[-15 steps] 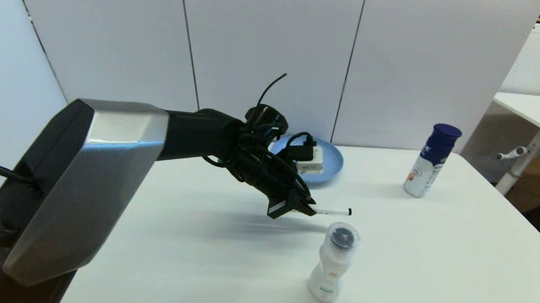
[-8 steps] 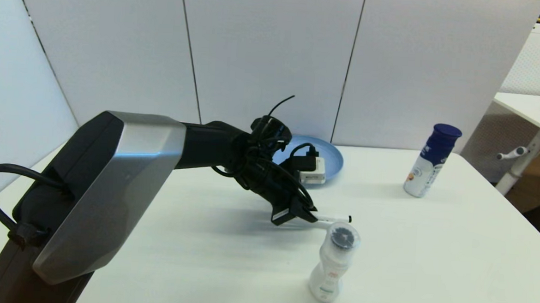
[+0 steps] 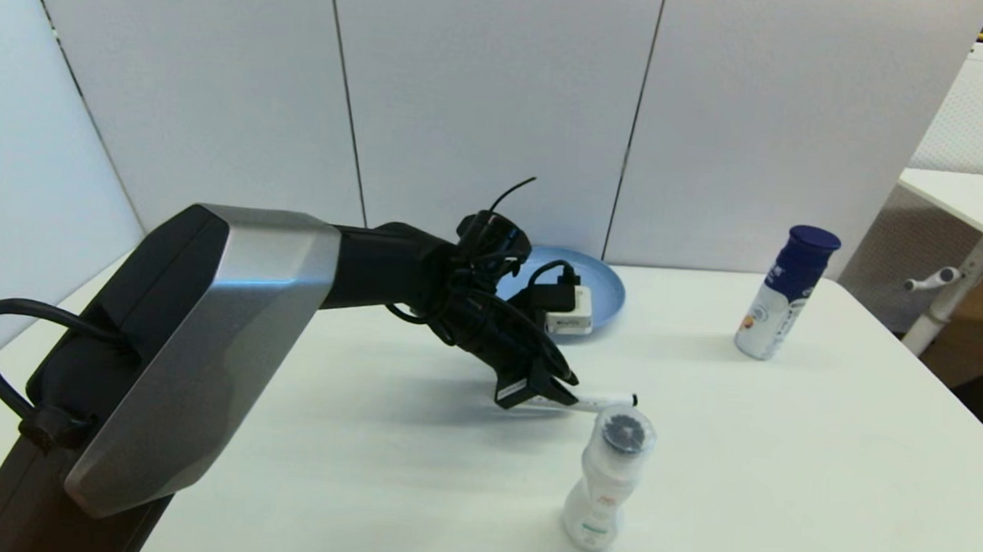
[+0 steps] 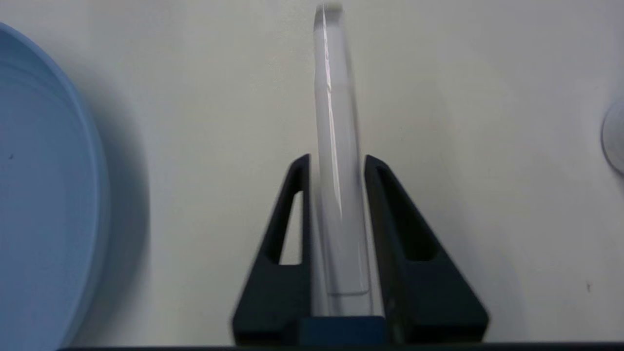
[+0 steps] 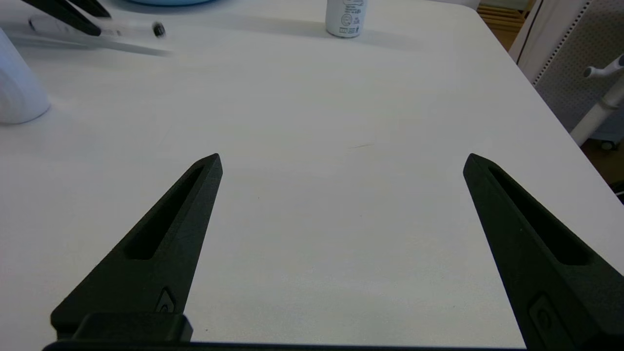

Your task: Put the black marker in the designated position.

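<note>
The black marker [image 3: 607, 399], a slim white barrel with a black tip, sticks out to the right from my left gripper [image 3: 565, 393]. It is just being let go low over the bare white tabletop [image 3: 414, 465], between the light-blue plate [image 3: 604, 286] and a white bottle [image 3: 607, 484]. In the left wrist view the marker [image 4: 336, 122] runs lengthwise between the two fingers of the left gripper [image 4: 336, 157], which is opening to let it go. I cannot tell whether the marker touches the table. The right gripper [image 5: 341, 161] hangs open over the table's right part, out of the head view.
A white box with a black plug [image 3: 570, 309] is part of the left arm, in front of the plate. The white bottle stands just in front of the marker's tip. A blue-capped bottle [image 3: 785, 291] stands at the back right. The table's right edge [image 5: 546, 102] is near the right gripper.
The left arm has lowered the marker toward the tabletop. Over the last half second it has hardly moved.
</note>
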`<control>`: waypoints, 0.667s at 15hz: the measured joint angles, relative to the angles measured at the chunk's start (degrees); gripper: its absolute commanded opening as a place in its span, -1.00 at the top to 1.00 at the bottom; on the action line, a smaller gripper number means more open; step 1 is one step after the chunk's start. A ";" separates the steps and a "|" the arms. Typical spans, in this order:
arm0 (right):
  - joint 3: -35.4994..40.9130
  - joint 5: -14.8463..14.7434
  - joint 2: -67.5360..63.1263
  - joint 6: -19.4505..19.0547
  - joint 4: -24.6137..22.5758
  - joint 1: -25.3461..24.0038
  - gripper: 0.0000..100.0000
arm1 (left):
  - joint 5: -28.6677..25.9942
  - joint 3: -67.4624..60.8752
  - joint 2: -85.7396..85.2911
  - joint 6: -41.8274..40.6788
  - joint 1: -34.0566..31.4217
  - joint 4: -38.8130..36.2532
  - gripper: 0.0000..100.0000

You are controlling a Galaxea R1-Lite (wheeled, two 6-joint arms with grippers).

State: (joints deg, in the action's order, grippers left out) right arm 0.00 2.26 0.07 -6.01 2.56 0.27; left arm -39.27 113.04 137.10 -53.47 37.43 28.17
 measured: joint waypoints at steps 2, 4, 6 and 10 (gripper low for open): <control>0.00 0.00 0.00 0.00 -0.02 0.00 -1.00 | -0.01 0.00 0.00 -0.11 -0.05 0.02 -1.00; 0.00 0.00 0.00 0.01 0.02 0.00 -1.00 | 0.02 0.00 -0.11 -0.09 -0.11 0.07 -1.00; 0.00 -0.02 0.00 0.00 0.05 0.00 -1.00 | 0.90 -0.04 -0.99 -0.20 -0.30 0.85 -1.00; 0.00 -0.05 0.00 -0.02 0.05 0.00 -1.00 | 7.19 -1.17 -10.33 -0.22 -2.95 8.51 -1.00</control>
State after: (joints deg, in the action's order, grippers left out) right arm 0.00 2.21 0.07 -6.03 2.61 0.27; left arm -32.07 111.87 126.77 -53.69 34.47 36.68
